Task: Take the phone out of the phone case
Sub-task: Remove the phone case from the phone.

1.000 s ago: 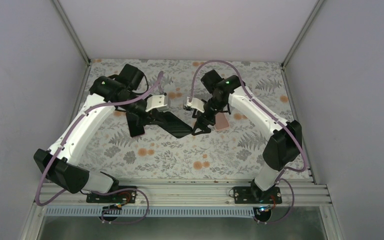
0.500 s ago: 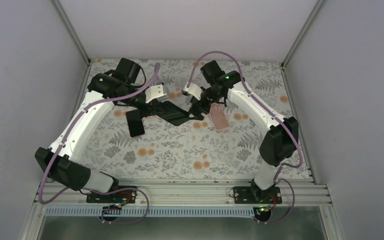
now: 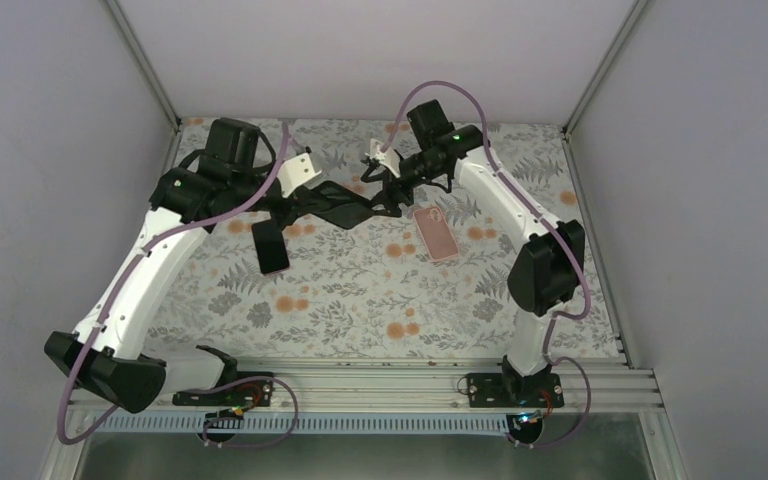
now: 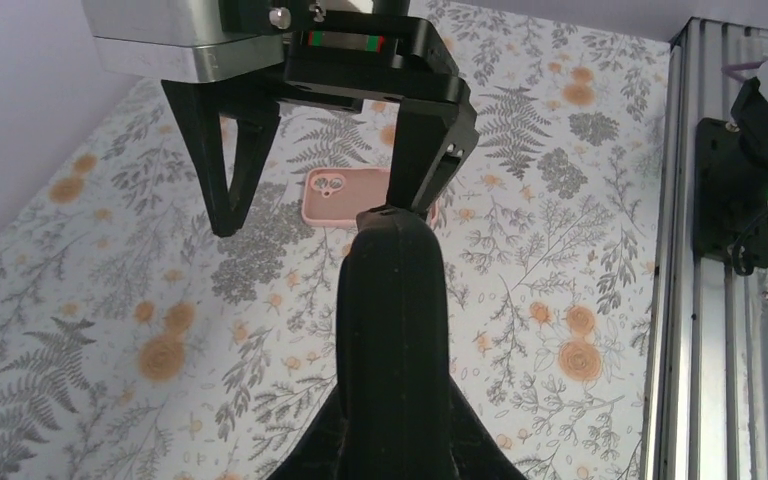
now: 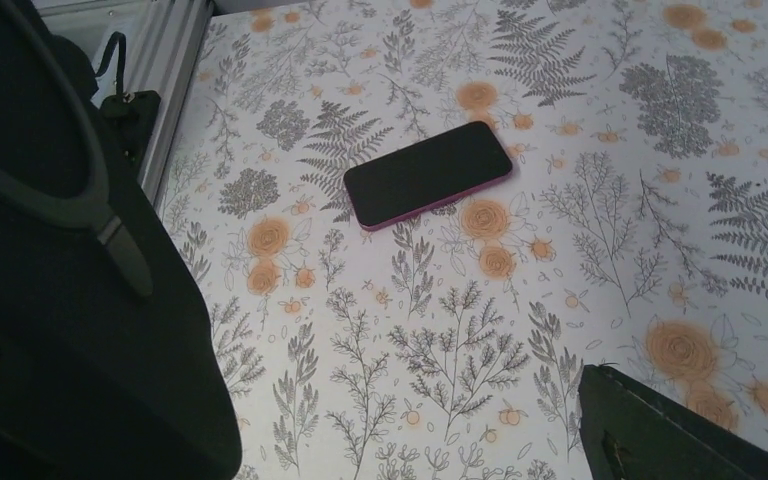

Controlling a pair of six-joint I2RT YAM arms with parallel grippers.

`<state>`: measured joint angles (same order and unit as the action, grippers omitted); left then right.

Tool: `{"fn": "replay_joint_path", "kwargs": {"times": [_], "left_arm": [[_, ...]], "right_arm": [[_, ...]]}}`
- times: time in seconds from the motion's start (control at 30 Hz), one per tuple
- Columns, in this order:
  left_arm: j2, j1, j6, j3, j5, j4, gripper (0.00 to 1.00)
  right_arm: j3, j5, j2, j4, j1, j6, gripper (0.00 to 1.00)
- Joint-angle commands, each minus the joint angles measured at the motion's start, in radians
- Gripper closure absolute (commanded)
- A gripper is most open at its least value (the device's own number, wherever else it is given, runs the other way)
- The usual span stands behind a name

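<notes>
The pink phone (image 3: 436,233) lies flat on the worktop (image 3: 360,300), back upward, camera lenses showing, touching neither tool. The black case (image 3: 348,207) is off the worktop, up and to the left of the pink phone, gripped at one end by the left tool (image 3: 312,200). Its free end reaches the right tool (image 4: 313,215), whose fingers stand wide apart. The case tip meets one finger (image 4: 428,140), but contact cannot be confirmed. The right tool sits up and to the left of the pink phone. A second phone (image 3: 271,245), screen up and pink-rimmed, lies flat well left of the pink phone, past the case.
</notes>
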<state>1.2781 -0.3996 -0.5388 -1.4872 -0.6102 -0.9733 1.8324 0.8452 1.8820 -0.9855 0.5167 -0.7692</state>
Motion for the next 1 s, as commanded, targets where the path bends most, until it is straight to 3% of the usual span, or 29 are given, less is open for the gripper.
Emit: {"fn": "replay_joint_path", "kwargs": {"times": [0.0,0.2,0.57,0.97], "left_arm": [[0.086,0.025,0.048,0.027,0.048,0.500,0.98],[0.086,0.060,0.022,0.054,0.035,0.552,0.98],[0.135,0.076,0.022,0.042,-0.155,0.507,0.98],[0.234,0.070,0.109,-0.148,-0.368,0.444,0.98]], "right_arm": [[0.032,0.528,-0.053,-0.047,0.160,0.030,0.09],[0.058,0.616,-0.070,-0.084,0.161,0.029,0.09],[0.044,0.697,-0.075,-0.005,0.161,0.140,0.08],[0.072,0.704,0.020,0.010,0.229,0.183,0.08]]}}
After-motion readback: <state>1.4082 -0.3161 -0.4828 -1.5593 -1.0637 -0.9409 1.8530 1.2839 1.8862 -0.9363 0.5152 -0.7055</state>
